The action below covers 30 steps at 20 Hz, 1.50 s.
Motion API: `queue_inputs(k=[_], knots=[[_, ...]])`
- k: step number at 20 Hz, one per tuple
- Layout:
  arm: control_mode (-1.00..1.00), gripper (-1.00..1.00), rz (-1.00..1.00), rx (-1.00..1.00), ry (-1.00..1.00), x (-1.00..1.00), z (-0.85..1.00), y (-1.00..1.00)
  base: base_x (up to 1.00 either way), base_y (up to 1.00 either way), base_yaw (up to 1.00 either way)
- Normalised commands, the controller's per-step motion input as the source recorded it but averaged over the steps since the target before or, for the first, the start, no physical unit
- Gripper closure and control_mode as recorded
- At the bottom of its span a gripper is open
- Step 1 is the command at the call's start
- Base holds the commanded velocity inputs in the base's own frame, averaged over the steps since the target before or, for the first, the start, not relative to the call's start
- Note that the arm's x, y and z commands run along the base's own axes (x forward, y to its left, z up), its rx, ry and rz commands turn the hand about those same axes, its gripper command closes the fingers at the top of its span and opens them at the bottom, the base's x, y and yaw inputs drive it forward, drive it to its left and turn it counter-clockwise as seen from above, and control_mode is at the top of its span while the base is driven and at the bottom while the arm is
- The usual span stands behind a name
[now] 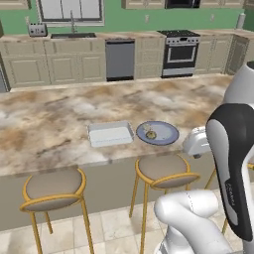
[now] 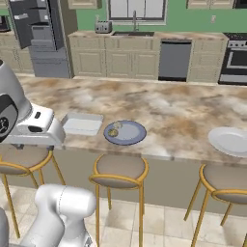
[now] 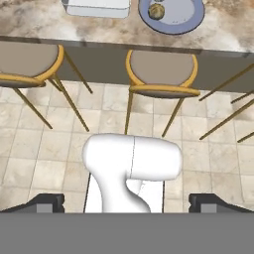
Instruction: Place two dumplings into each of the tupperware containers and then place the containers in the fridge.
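A pale tupperware container (image 1: 110,133) (image 2: 83,123) (image 3: 99,7) lies on the marble island near its front edge. It looks empty. Just right of it, a round blue-grey plate (image 1: 158,133) (image 2: 125,132) (image 3: 173,15) carries two dumplings (image 1: 150,133) (image 2: 115,130) (image 3: 157,11). My gripper (image 3: 129,203) is open, its tips far apart with nothing between them. It hangs in front of the island above the stools, pointing down at the floor, well short of the plate. The fridge (image 2: 41,29) stands at the far left with its door open.
Gold-legged stools (image 1: 52,188) (image 1: 166,171) (image 2: 119,171) line the island's front. A white plate (image 2: 230,141) sits at the island's right. Along the back wall are a dishwasher (image 1: 119,59), an oven (image 1: 180,53), a sink and a toaster (image 1: 37,30).
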Motion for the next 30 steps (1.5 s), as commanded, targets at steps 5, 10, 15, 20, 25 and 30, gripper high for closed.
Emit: queue_inputs(k=[5, 10, 15, 20, 25, 30], knots=[[1.00, -1.00, 0.00, 0.00, 0.00, 0.00, 0.00, 0.00, 0.65, -0.18, 0.00], [1.00, -1.00, 0.00, 0.00, 0.00, 0.00, 0.00, 0.00, 0.71, -0.09, 0.00], [1.00, -1.00, 0.00, 0.00, 0.00, 0.00, 0.00, 0.00, 0.70, -0.06, 0.00], [-1.00, -1.00, 0.00, 0.06, 0.04, 0.68, 0.00, -0.14, 0.14, -0.01, 0.00], [-1.00, -1.00, 0.00, 0.10, 0.05, 1.00, -0.08, -0.32, 0.00, 0.00, 0.00], [-1.00, -1.00, 0.01, 0.04, 0.02, 0.96, -0.54, -0.26, 0.00, 0.00, 0.00]])
